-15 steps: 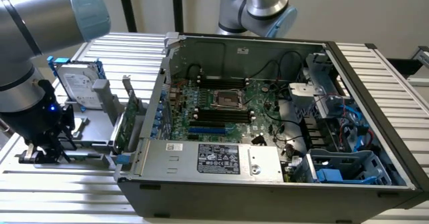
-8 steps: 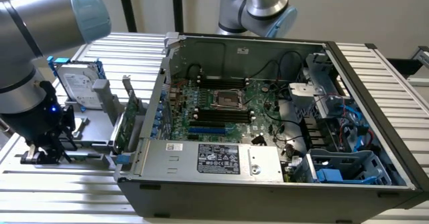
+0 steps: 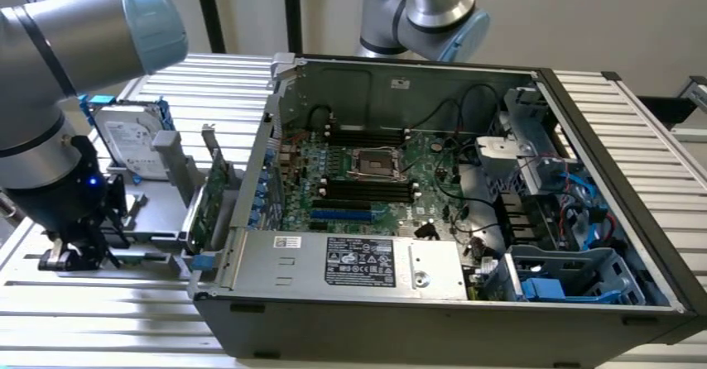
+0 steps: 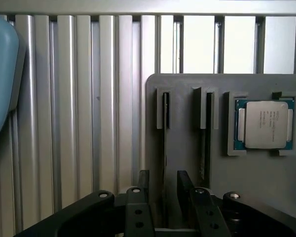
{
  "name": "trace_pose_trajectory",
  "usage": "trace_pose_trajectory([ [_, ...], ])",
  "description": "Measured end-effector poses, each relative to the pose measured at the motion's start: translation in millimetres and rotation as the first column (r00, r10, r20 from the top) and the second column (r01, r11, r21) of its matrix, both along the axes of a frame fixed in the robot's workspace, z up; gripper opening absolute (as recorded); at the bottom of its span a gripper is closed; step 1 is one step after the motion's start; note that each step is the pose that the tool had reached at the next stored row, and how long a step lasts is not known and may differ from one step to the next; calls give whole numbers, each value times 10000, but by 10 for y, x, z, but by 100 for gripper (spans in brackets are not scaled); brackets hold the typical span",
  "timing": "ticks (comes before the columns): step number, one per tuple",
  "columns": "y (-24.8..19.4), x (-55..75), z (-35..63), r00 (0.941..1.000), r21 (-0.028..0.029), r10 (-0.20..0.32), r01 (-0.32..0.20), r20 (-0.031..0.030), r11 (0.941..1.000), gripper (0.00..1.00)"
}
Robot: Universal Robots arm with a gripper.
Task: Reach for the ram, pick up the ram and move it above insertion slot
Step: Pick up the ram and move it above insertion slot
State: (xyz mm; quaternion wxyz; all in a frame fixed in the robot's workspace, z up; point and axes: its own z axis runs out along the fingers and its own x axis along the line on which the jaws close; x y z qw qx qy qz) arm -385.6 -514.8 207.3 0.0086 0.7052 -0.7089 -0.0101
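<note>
My end effector (image 4: 163, 175) stands part open, holding nothing, its black fingers (image 4: 144, 183) flanking the ram (image 4: 165, 148). That's a thin edge-on strip in a matte grey slotted holder (image 4: 187, 84) on the ribbed table (image 4: 89, 123).

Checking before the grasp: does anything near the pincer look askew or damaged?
Nothing stands out. The ram stands straight in the slot of its grey holder, between the jaws of the open pincer, and the processor sits square in its recess.
</note>
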Motion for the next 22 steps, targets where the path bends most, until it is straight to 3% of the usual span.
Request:
trace_pose_trajectory([
  [4, 17, 9, -14, 10000, 0, 0, 0, -43, 10000, 36],
  [22, 40, 10, -106, 9998, 2, 189, -189, -49, 9998, 36],
])
